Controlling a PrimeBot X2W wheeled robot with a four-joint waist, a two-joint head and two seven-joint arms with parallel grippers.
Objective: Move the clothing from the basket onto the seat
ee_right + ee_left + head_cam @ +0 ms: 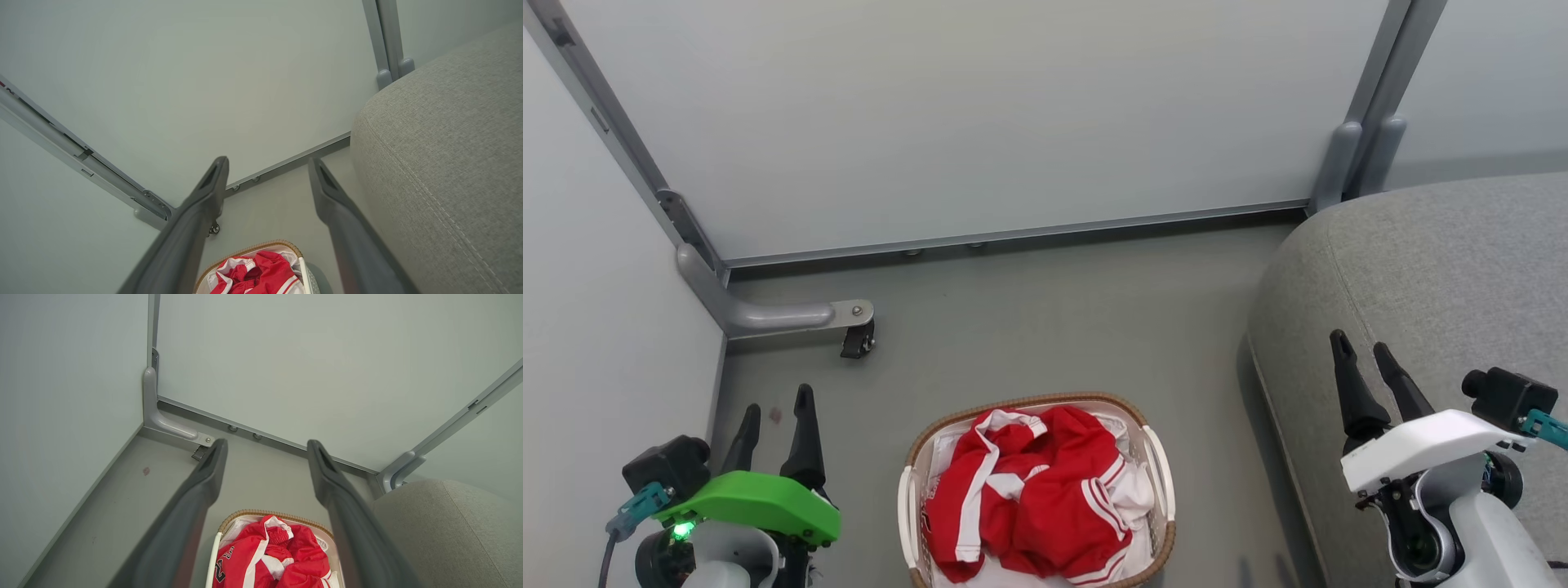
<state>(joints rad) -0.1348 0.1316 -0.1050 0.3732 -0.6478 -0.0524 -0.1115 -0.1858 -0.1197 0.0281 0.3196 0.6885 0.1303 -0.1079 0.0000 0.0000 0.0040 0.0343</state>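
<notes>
Grey floor (1054,327) w/ pale partition panels (972,122) at the back and on robot's left, held in a grey metal frame. A frame foot (792,314) w/ a small black castor (858,339) juts onto the floor from the left corner.

The basket (947,420) sits on the floor at bottom centre of head view, between the two arms. It's oval, white, w/ a brown woven rim and white side handles, and its near end is cut off by the pic edge. Inside it is a crumpled red garment (1045,490) w/ white stripes, heaped on white fabric and filling most of the basket. Left wrist view shows a black "2" and some lettering on it; can't read the rest.

The seat (1437,261) is a big grey woven cushion w/ a rounded corner, on robot's right, apart from the basket w/ a strip of floor between. Nothing lies on the part in view.

Left gripper (779,400) is at lower left, over floor beside the basket, fingers spread apart, nothing between them. Right gripper (1358,341) is at lower right, fingers showing against the seat's near edge, also spread and empty. Neither touches the basket or garment
</notes>
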